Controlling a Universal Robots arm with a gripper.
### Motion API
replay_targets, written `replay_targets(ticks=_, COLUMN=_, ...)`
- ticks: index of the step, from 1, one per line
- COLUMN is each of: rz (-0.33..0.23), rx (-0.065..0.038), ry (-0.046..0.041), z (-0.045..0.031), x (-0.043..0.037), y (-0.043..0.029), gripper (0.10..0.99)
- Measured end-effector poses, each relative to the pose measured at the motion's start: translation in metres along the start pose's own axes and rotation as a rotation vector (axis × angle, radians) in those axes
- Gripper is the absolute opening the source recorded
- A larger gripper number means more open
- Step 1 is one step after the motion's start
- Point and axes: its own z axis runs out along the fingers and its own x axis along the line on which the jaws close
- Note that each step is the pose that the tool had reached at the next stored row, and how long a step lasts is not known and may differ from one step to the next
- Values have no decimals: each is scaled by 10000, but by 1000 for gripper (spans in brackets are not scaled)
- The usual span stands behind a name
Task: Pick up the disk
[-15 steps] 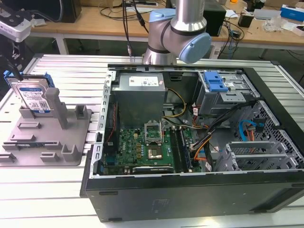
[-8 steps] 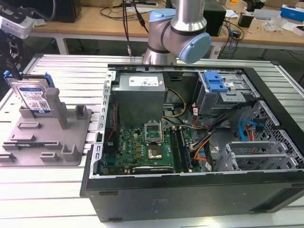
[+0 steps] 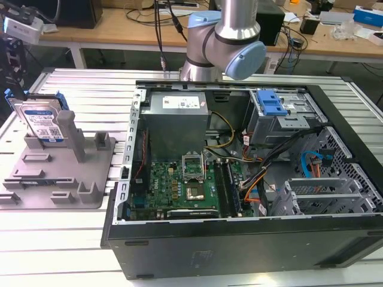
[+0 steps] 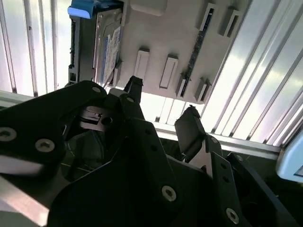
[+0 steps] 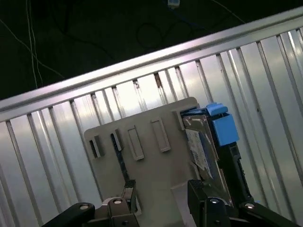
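The disk point(image 3: 43, 121) is a silver hard drive with a white-and-blue label and blue side rails. It stands on edge, leaning against a post at the far corner of the grey fixture plate point(image 3: 60, 179), on the exterior view's left. Both wrist views show the disk point(image 4: 106, 47) point(image 5: 201, 149) from close by. My gripper point(image 4: 161, 106) point(image 5: 163, 191) is open, its black fingers point(image 4: 135, 90) spread with nothing between them. It hangs over the plate point(image 5: 142, 142), beside the disk and clear of it.
An open computer case point(image 3: 239, 173) with its motherboard, cables and a blue-handled drive cage point(image 3: 272, 107) fills the middle and right of the ribbed metal table point(image 3: 72, 84). The arm's elbow point(image 3: 224, 42) rises behind the case. A cluttered workbench stands at the back.
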Motion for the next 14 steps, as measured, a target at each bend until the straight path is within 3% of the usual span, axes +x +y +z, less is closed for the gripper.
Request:
replay_targets(ticks=3, rz=-766, rx=234, ry=-54, z=19, x=-10, y=3, gripper=557)
replay_targets(ticks=5, rz=-1184, rx=237, ry=-51, z=31, x=-40, y=11, gripper=557)
replay_targets(ticks=9, rz=-1295, rx=235, ry=-45, z=32, x=-48, y=12, gripper=557)
replay_targets(ticks=14, rz=-1352, rx=241, ry=-20, z=54, x=-189, y=77, gripper=557)
